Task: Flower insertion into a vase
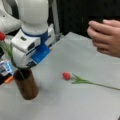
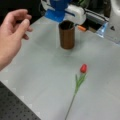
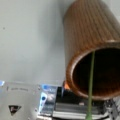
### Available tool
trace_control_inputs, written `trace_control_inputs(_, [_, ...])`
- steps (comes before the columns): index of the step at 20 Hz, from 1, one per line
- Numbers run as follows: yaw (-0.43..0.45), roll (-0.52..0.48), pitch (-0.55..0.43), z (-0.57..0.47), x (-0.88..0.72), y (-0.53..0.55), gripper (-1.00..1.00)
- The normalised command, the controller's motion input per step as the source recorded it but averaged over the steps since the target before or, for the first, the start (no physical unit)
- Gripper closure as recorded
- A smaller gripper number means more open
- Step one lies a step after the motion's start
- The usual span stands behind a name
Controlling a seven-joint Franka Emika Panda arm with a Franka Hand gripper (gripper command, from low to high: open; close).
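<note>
1. Gripper (image 1: pixel 18 65): sits directly above the mouth of the vase, at a front view's left; white body with a blue mount. Its fingers are hidden behind the body and the vase rim, so I cannot tell whether they are apart or closed on the stem.
2. Flower in the vase: red bud near the left edge of a front view, beside the gripper body; green stem slopes down into the vase. In the wrist view the stem (image 3: pixel 90 85) runs through the vase opening, lower end inside.
3. Vase (image 1: pixel 27 85): dark brown, wood-look cylinder, upright on the grey table (image 1: pixel 75 100). In a front view (image 2: pixel 67 35) it stands near the top centre, under the blue part of the arm. The wrist view looks into its open mouth (image 3: pixel 100 75).
4. Second flower (image 1: pixel 66 75): red tulip lying flat on the table, well apart from the vase, stem pointing to the right; in a front view (image 2: pixel 83 68) it lies below and right of the vase, stem running toward the bottom.
5. Person's hand (image 1: pixel 105 37): above the table at the upper right, touching nothing; in a front view (image 2: pixel 12 35) it shows at the left.
6. Small orange item (image 2: pixel 81 28): just beside the vase, identity unclear.
</note>
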Motion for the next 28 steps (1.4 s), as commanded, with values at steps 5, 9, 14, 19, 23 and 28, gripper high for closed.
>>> trace_control_inputs(5, [-0.018,0.107,-0.224,-0.11,0.53,0.56,-1.0])
trace_control_inputs(9, [-0.123,0.091,-0.078,-0.12,0.57,0.5,-1.0])
trace_control_inputs(14, [-0.161,0.085,0.016,-0.01,0.51,0.32,-1.0])
trace_control_inputs(19, [-0.141,0.071,0.078,0.04,0.53,0.27,-1.0])
trace_control_inputs(23, [-0.092,0.027,0.102,-0.01,0.52,0.27,-1.0])
trace_control_inputs(28, [-0.064,0.012,0.096,-0.17,0.52,0.28,-1.0])
